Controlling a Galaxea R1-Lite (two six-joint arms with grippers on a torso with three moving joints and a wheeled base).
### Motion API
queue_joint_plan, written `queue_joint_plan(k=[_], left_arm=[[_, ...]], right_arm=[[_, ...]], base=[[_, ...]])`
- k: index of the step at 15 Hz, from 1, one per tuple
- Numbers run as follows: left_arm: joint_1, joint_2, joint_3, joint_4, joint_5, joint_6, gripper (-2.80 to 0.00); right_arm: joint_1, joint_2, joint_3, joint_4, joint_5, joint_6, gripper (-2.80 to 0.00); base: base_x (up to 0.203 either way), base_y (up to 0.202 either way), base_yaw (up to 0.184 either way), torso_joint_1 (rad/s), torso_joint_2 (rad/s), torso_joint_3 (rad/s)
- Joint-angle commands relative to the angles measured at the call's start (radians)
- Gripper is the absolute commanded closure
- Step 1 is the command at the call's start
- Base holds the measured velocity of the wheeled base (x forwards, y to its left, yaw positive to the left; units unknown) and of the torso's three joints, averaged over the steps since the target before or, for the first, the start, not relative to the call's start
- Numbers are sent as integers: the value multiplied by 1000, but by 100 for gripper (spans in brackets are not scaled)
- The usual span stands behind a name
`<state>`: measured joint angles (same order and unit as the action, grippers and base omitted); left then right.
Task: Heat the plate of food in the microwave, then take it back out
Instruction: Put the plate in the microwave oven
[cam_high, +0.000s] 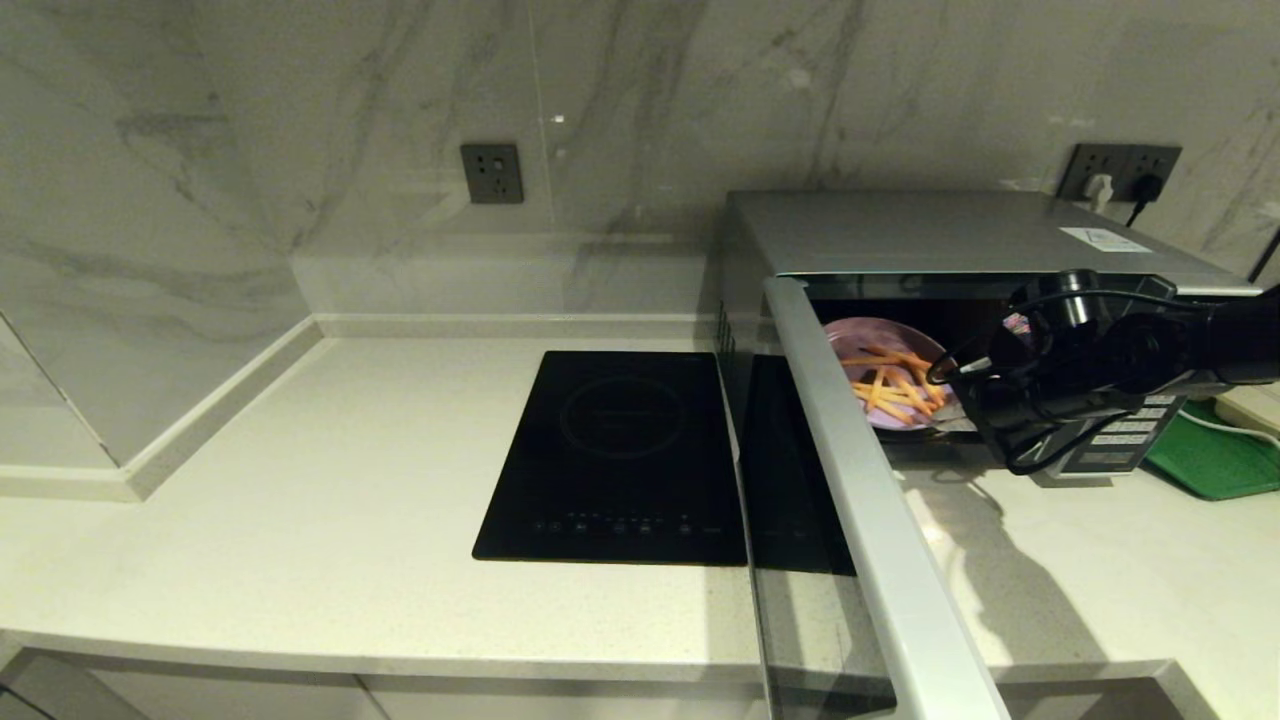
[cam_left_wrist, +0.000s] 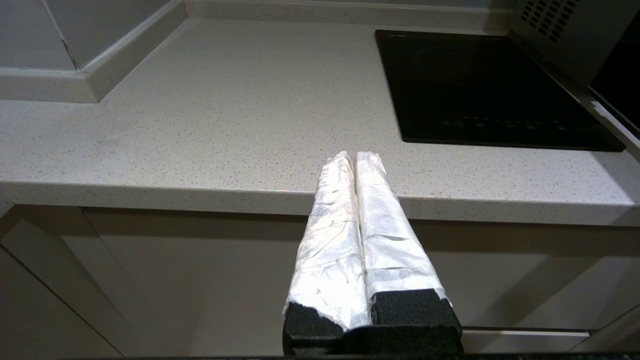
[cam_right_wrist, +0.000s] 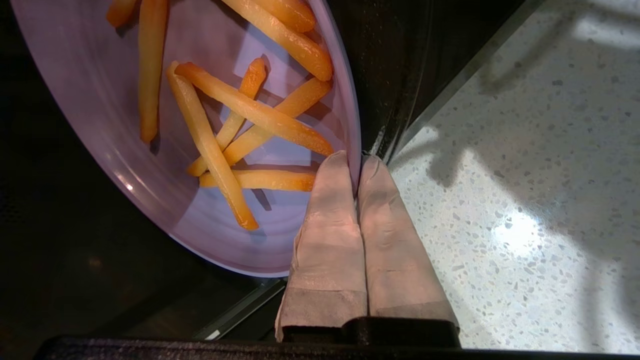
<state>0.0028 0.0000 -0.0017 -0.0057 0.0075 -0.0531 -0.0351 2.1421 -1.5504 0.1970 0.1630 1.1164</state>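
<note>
The silver-grey microwave (cam_high: 930, 235) stands at the back right with its door (cam_high: 860, 500) swung wide open toward me. The pale lilac plate of food (cam_high: 885, 385) with orange-yellow fries sits at the mouth of the dark cavity. My right gripper (cam_high: 950, 418) is shut on the plate's near rim. In the right wrist view the plate of food (cam_right_wrist: 165, 150) is tilted, its rim pinched between the two padded fingers (cam_right_wrist: 330, 220) of the right gripper (cam_right_wrist: 356, 165). My left gripper (cam_left_wrist: 354, 159) is shut and empty, parked above counter height before the counter's front edge.
A black glass cooktop (cam_high: 620, 455) lies left of the microwave. A flat green tray (cam_high: 1215, 455) sits at the far right beyond the button panel (cam_high: 1125, 435). Pale speckled counter (cam_high: 1050, 560) stretches before the microwave; a marble wall stands behind.
</note>
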Motion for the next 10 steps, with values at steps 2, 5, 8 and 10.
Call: queue_joint_plan(k=[2,5,8,10], left_arm=[[0,0,0,0,0,-1,0],[0,0,0,0,0,-1,0],[0,0,0,0,0,-1,0],[0,0,0,0,0,-1,0]], right_arm=[[0,21,-13,1,1,8,0],[0,29,-31,1,1,8,0],[0,35,-42,1,1,10,0],[0,44,-48,1,1,11,0]], base=[[0,0,0,0,0,0],[0,0,0,0,0,0],[0,0,0,0,0,0],[0,0,0,0,0,0]])
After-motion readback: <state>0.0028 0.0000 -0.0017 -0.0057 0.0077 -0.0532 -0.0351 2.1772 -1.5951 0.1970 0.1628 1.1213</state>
